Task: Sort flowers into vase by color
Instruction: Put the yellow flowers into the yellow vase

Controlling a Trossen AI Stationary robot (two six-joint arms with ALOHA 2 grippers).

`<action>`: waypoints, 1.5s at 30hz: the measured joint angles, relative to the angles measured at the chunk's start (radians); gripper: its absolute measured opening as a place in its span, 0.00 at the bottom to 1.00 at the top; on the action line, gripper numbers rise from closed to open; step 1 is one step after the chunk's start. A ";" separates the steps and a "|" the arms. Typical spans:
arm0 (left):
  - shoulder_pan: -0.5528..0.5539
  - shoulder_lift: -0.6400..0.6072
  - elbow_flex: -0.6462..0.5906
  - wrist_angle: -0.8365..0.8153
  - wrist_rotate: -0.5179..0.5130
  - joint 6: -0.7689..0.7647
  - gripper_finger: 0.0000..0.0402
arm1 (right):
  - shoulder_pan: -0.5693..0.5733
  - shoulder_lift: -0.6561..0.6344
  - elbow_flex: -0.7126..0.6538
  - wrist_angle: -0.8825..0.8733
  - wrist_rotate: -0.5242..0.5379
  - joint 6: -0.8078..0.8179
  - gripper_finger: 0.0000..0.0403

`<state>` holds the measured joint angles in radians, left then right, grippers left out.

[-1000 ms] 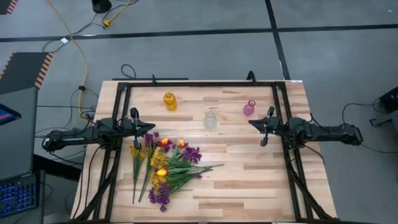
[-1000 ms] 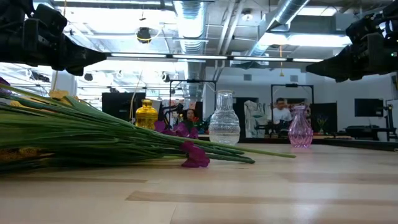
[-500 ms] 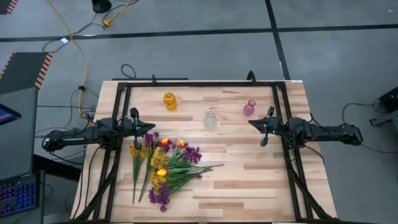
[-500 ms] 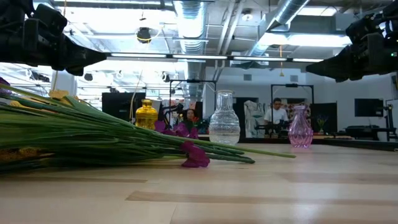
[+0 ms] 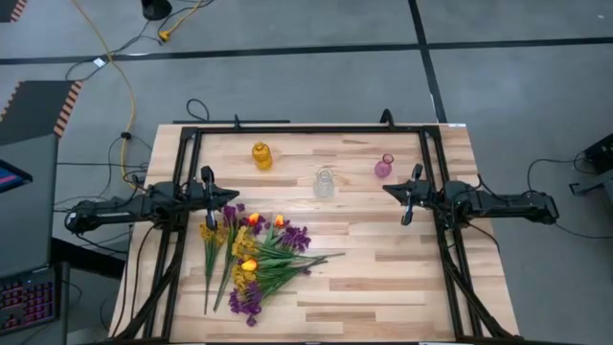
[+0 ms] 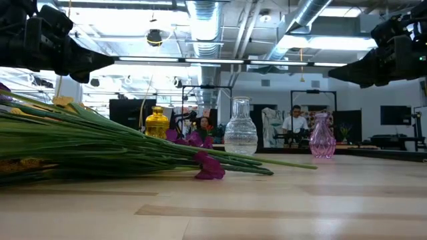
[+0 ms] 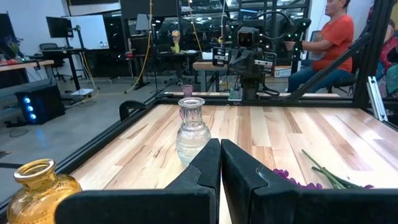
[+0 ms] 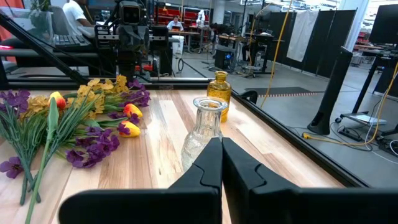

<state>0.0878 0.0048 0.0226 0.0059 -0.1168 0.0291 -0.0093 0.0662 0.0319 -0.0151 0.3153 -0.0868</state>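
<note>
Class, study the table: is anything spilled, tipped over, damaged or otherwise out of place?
Nothing stands out. The yellow vase, clear vase and pink vase stand upright and empty; the flowers lie in one loose heap, unsorted. Left gripper and right gripper are shut, holding nothing.

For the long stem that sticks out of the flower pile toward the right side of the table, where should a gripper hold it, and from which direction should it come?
Grip the long stem near its free green end, coming straight down from above. That end lies flat on the bare table, apart from the tangled flower pile, so fingers can probably straddle it across its length without catching other blooms.
</note>
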 joint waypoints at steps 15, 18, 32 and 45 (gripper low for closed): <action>0.000 0.000 0.000 0.000 0.000 -0.122 0.00 | 0.000 0.000 0.000 0.000 0.000 0.000 0.08; 0.000 0.000 0.000 0.000 -0.001 -0.132 0.02 | 0.000 0.000 0.000 0.000 0.000 0.000 0.08; 0.000 0.000 0.000 0.010 -0.081 -0.225 0.42 | 0.000 0.000 0.000 0.000 0.000 0.001 0.08; 0.000 0.035 0.014 0.124 -0.020 -0.328 0.62 | 0.000 0.000 0.000 0.000 0.000 0.002 0.13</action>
<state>0.0879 0.0401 0.0367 0.1295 -0.1372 -0.2990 -0.0090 0.0662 0.0319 -0.0148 0.3153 -0.0853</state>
